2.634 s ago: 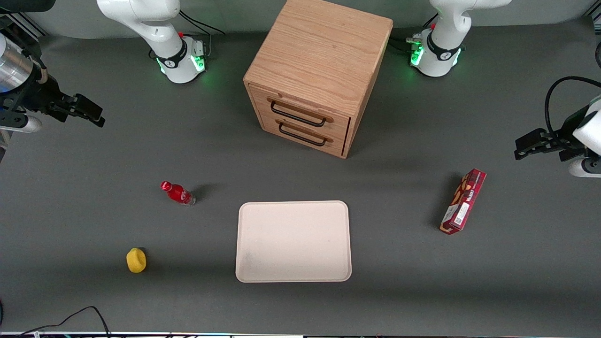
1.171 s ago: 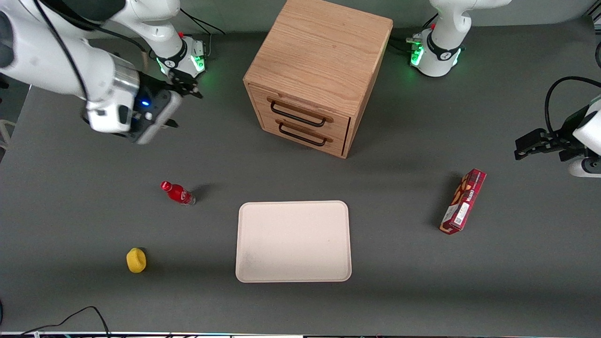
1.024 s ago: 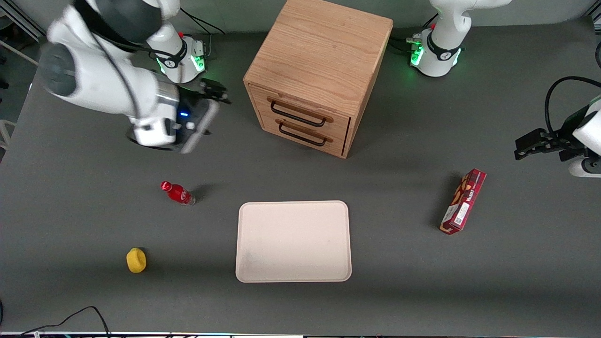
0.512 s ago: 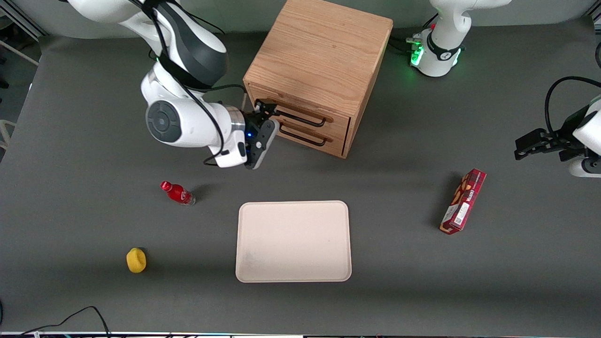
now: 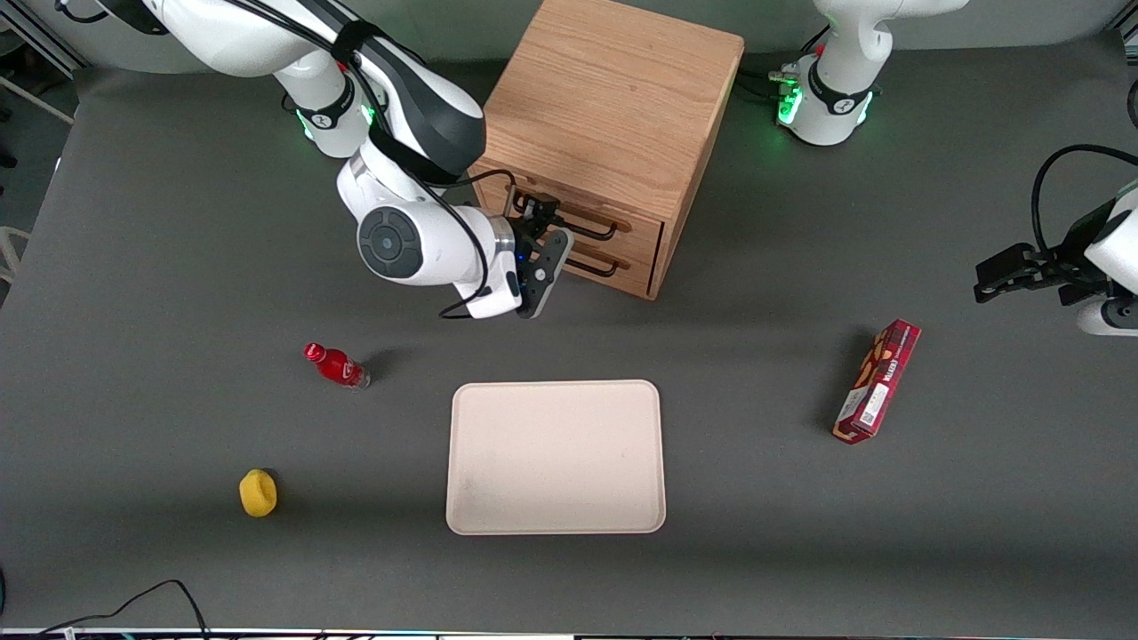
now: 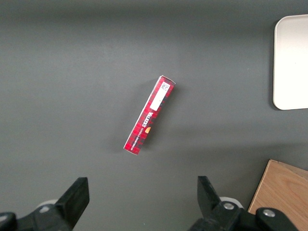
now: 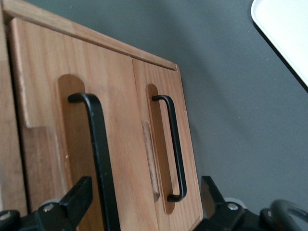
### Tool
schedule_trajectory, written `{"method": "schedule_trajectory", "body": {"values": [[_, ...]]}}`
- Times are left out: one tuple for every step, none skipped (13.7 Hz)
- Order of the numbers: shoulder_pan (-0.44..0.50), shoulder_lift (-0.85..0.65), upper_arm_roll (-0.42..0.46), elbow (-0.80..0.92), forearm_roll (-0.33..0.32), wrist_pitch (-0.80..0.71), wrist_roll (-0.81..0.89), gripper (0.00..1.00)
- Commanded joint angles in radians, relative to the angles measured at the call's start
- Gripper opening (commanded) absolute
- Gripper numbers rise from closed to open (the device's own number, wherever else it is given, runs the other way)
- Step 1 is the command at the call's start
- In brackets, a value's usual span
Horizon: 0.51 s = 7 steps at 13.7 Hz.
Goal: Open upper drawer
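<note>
Now | jaws (image 5: 540, 210) wide open, empty | straddling upper drawer (image 7: 53, 144) handle (image 7: 98, 144), not gripping

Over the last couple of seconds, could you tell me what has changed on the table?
The right arm swung in from the working arm's end of the table, and its gripper now sits open in front of the upper drawer, fingers straddling its black handle without closing. The drawer remains shut. The red bottle, tray and red box stayed put.
</note>
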Motion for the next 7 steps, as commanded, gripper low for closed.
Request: {"method": "schedule_trajectory", "body": {"values": [[0.011, 0.040, 0.043, 0.004, -0.073, 0.044, 0.075, 1.00], [0.010, 0.047, 0.051, 0.004, -0.075, 0.047, 0.076, 1.00], [0.011, 0.048, 0.051, 0.004, -0.075, 0.047, 0.076, 1.00], [0.011, 0.050, 0.053, 0.004, -0.075, 0.047, 0.076, 1.00], [0.014, 0.056, 0.051, 0.004, -0.076, 0.047, 0.076, 1.00], [0.014, 0.062, 0.051, 0.005, -0.079, 0.048, 0.076, 1.00], [0.010, 0.073, 0.051, 0.013, -0.098, 0.049, 0.076, 1.00]]}}
